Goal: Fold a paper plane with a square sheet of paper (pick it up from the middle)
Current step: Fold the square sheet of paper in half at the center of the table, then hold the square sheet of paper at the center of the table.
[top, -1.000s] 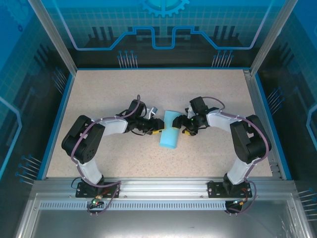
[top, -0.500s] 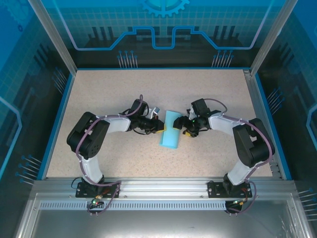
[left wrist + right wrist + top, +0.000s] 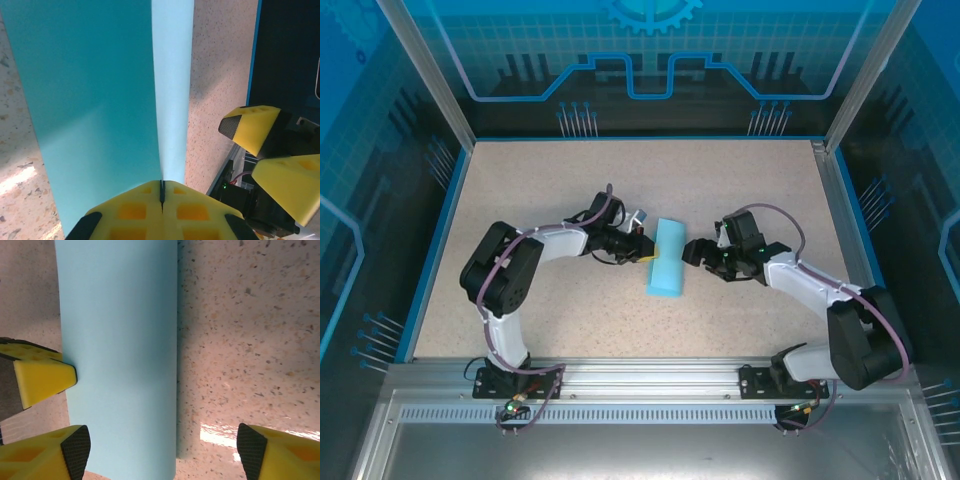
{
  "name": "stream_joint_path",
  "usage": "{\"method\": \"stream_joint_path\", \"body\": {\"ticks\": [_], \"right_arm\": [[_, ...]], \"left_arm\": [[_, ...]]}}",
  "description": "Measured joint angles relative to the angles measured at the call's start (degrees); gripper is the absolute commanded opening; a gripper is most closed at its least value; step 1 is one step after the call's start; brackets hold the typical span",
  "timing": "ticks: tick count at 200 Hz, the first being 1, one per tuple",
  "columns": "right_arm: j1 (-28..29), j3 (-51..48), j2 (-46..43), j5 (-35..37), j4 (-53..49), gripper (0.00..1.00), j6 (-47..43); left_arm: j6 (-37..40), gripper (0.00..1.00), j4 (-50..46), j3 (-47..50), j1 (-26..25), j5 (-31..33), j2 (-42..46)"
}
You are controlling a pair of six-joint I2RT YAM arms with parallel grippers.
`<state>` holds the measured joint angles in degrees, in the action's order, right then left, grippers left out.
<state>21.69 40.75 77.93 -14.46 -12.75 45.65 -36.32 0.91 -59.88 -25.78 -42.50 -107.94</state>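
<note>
Left gripper (image 3: 161,186) seemingly pinches paper (image 3: 95,100); right gripper (image 3: 161,442) gapes.

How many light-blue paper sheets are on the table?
1. The folded sheet of thin light-blue paper lies mid-table, the shut left gripper at its left edge, the open right gripper just right of it. Another beneath it could be hidden.

Both arms bend in toward the middle. Left fingers (image 3: 642,255) are pinched tight on the thin light-blue paper sheet (image 3: 667,268), right fingers (image 3: 697,250) spread wide apart.
</note>
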Motion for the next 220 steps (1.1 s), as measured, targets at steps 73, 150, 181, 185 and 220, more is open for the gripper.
{"method": "stream_joint_path", "body": {"ticks": [73,150,181,185,220], "right_arm": [[0.8,2.8,10.4,-3.0,1.7,0.61,0.9],[0.8,6.0,14.1,-6.0,3.8,0.59,0.9],[0.8,6.3,16.0,-6.2,3.7,0.56,0.9],[0.8,6.4,16.2,-6.2,3.6,0.56,0.9],[0.9,7.8,18.1,-5.7,2.8,0.55,0.9]], "left_arm": [[1.7,0.04,-3.8,-2.6,0.0,0.0,-1.5],[3.1,0.05,-6.3,-4.1,0.0,0.0,-3.0],[3.1,0.09,-6.3,-4.2,0.0,0.0,-3.7],[3.1,0.09,-6.3,-4.2,0.0,0.0,-3.7],[3.1,0.3,-6.6,-4.3,0.0,0.3,-3.7]]}}
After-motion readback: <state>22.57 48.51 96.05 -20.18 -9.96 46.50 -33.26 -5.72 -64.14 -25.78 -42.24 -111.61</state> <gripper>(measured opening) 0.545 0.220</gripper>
